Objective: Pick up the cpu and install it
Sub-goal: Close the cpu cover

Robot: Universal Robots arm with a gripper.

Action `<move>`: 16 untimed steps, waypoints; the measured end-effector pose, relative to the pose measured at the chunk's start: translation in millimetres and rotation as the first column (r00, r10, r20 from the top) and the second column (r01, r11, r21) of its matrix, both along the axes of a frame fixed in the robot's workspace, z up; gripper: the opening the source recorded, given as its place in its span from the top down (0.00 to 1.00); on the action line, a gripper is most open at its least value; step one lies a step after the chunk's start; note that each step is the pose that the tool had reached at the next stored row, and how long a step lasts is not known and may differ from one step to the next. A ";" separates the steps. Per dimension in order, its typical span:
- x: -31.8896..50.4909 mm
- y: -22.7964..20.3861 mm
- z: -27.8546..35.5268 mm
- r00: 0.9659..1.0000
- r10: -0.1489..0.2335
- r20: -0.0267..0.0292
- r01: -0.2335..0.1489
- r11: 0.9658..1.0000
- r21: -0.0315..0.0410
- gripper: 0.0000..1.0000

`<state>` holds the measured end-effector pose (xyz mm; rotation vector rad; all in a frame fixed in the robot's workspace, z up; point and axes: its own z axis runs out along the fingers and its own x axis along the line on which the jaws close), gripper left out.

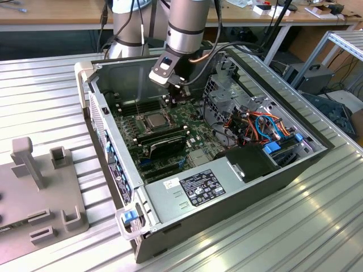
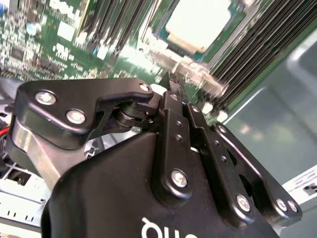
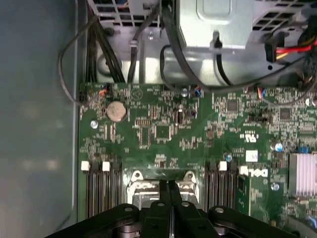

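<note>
Over the motherboard, inside the open case: gripper empty, cpu lying in its socket.
With fingers pressed together on nothing, the gripper (image 1: 172, 101) hangs just to the far side of the cpu (image 1: 156, 119), which sits flat in the socket (image 3: 134, 187) on the motherboard (image 1: 195, 135). The install step looks about done, though full seating is hard to judge. Any further move calls for a clean vertical path.

Robotics lab or workshop: open computer case (image 1: 238, 211) on ribbed aluminium table (image 1: 300, 238), wooden workbench (image 1: 51, 11) behind, robot arm (image 1: 187, 22).
</note>
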<state>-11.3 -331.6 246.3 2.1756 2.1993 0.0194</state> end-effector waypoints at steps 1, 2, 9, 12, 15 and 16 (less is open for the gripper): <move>-3.5 0.0 0.0 1.000 0.000 0.000 0.000 1.000 0.000 0.89; -7.6 0.0 -0.1 1.000 0.000 0.000 0.000 1.000 0.000 0.89; -7.7 0.0 0.0 1.000 0.000 0.000 0.000 1.000 0.000 0.89; -8.0 0.0 -0.1 1.000 0.000 0.000 0.000 1.000 -0.001 0.89; -13.9 0.0 -0.8 1.000 0.000 0.000 0.000 1.000 -0.001 0.89; -19.2 0.0 -1.5 1.000 0.000 0.000 0.000 1.000 -0.001 0.89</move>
